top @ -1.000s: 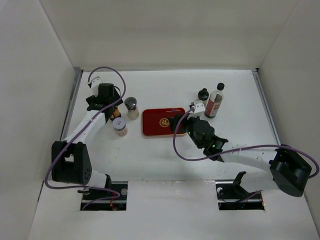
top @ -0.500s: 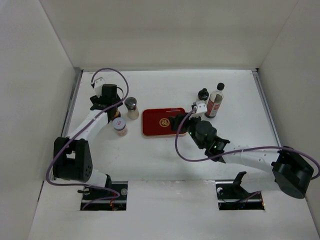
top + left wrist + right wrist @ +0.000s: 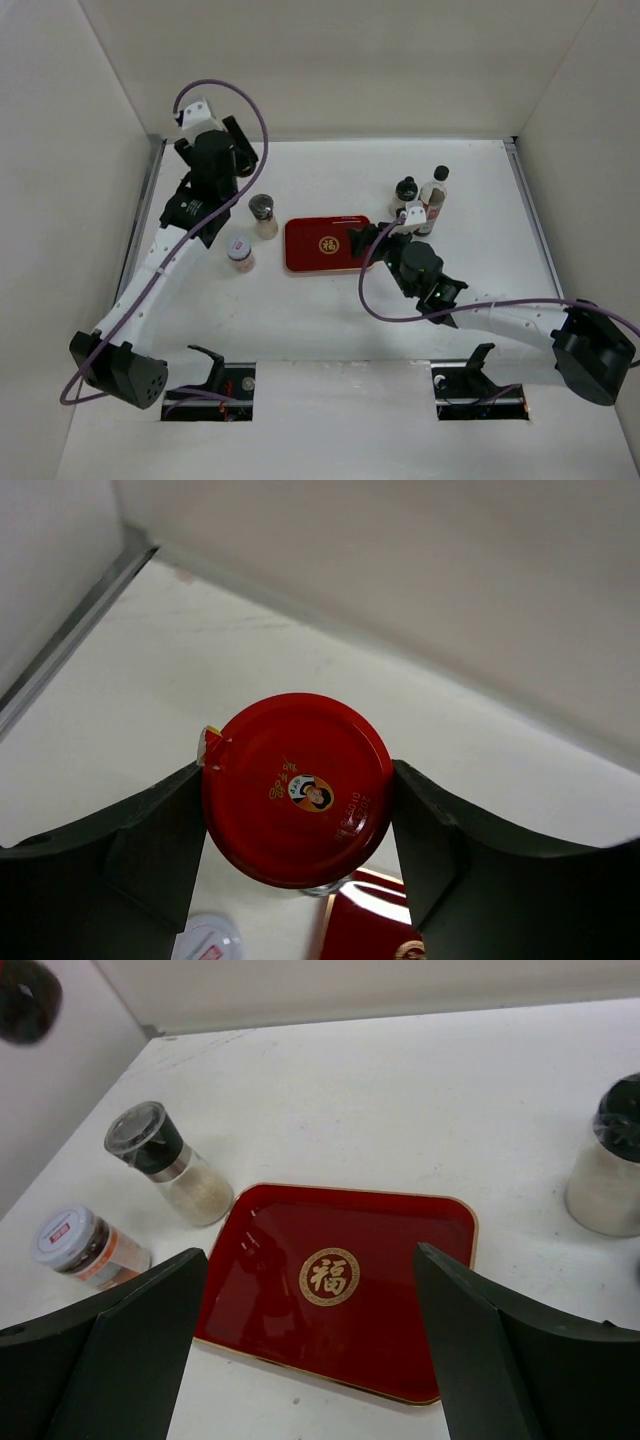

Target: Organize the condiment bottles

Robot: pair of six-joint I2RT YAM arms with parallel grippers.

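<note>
The left fingers (image 3: pixel 150 845) are pinching the red-lidded jar (image 3: pixel 297 788) from its 9 and 3 o'clock sides, pressing against the lid's rim, and are holding it clear of the tabletop (image 3: pixel 130 680). In the top view the left arm is reaching high toward the back-left corner, and the jar itself is hard to make out there.

The right fingers (image 3: pixel 120 1360) are standing wide apart with nothing between them. They are pointing across the red tray (image 3: pixel 270 1260) from its 3 o'clock edge; they are not touching the tabletop.

In the top view, the grey-lidded shaker (image 3: pixel 263 215) is standing upright just beside the tray at its 10 o'clock. The white-lidded jar (image 3: pixel 238 252) is standing near the tray at 9 o'clock, apart from the shaker. The plain black-capped bottle (image 3: pixel 406 192) is standing at the tray's 2 o'clock. The red-labelled bottle (image 3: pixel 432 200) is standing just beside it at its 3 o'clock.
</note>
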